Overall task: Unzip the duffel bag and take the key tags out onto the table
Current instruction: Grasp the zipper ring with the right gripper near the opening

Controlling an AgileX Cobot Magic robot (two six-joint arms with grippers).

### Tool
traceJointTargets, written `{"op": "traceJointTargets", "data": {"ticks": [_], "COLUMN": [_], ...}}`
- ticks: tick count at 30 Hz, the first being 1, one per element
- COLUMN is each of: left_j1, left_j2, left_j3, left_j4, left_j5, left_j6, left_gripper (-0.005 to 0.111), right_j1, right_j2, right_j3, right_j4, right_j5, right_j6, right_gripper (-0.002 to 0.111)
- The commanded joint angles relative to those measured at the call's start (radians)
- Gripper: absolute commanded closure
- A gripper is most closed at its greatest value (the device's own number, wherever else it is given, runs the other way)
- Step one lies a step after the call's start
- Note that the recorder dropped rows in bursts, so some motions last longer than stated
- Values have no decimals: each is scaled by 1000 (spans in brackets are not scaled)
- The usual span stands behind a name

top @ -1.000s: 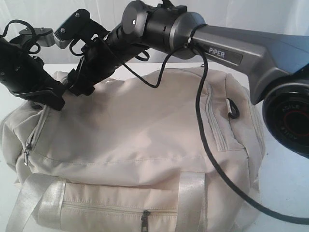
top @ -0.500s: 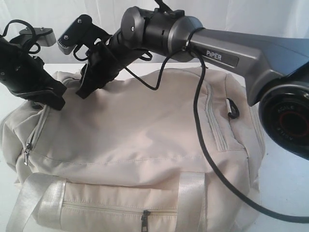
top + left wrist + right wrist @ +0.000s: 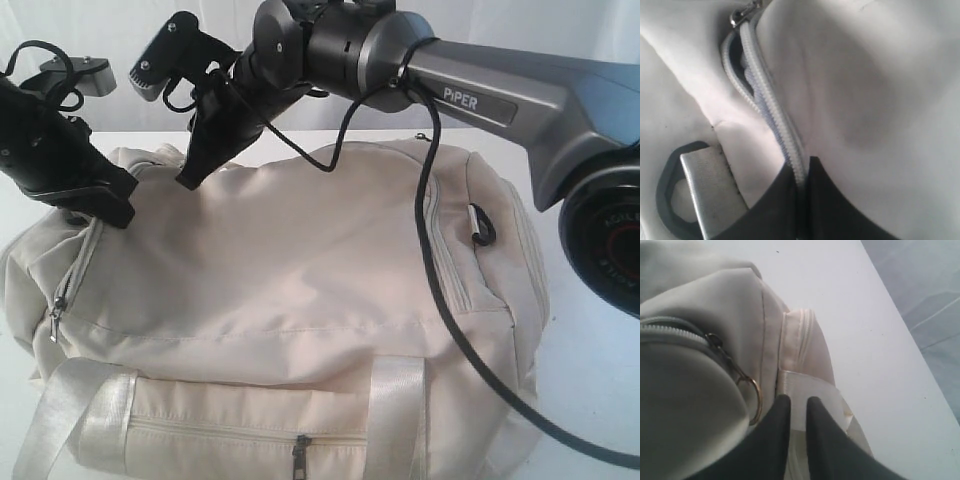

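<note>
The cream duffel bag fills the table. My left gripper rests on the bag's left end. In the left wrist view, the left gripper is shut on the bag's zipper tape, below a short gap in the zip and a metal pull. My right gripper reaches across and hovers just above the bag's upper left. In the right wrist view, the right gripper is narrowly open and holds nothing, beside a zipper pull with a metal ring. The key tags are hidden.
A dark D-ring with webbing lies beside the left gripper. A webbing strap sits under the right fingertips. White table extends past the bag's end, then a pale curtain. A front pocket zip pull and a carabiner-like clip show.
The right gripper has shifted a little over the bag's top and closed to a narrow gap. The left gripper and the bag have stayed put.
</note>
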Motion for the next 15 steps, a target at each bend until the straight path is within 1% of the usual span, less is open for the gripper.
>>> {"op": "traceJointTargets", "data": {"ticks": [1,3,5,11,15], "left_j1": [4,4,4,4,4], "left_j2": [-3,-3,-3,-3,-3], "left_j3": [5,5,5,5,5], "left_j4": [-5,-5,-5,-5,-5], "left_j5": [26,30,34,37,37], "left_j6": [-4,-4,-4,-4,-4], "left_gripper": [107,107,107,107,107], "right_j1": [-1,-1,-1,-1,-1], "right_j2": [-11,-11,-11,0,19], "right_j3": [-2,-2,-2,-2,-2], "right_j4": [-10,-8,-6,7,63], "right_j5": [28,24,14,-26,-21], "right_j6": [-123,-179,-207,-209,-249], "right_gripper": [73,67,67,67,67]}}
